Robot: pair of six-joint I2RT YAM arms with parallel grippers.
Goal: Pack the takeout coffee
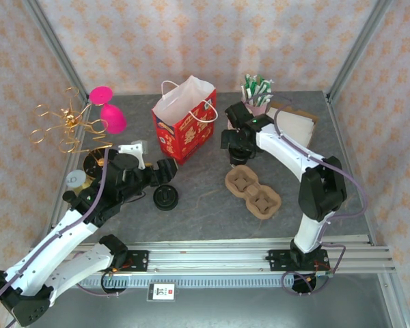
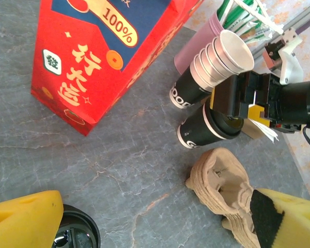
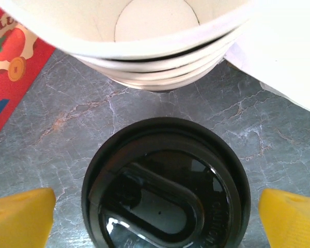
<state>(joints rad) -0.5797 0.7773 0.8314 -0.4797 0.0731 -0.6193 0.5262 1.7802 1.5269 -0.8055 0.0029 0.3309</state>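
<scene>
While the left hand (image 2: 155, 219) gapes, the right hand (image 3: 155, 217), spread wide, flanks a glossy round-lidded cup (image 3: 165, 175).

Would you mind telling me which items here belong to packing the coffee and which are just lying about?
For the job: lidded coffee cup, cardboard cup carrier, red paper bag, loose black lid.
Lying about: gold wire ornament, pink object, stacked paper cups.
</scene>
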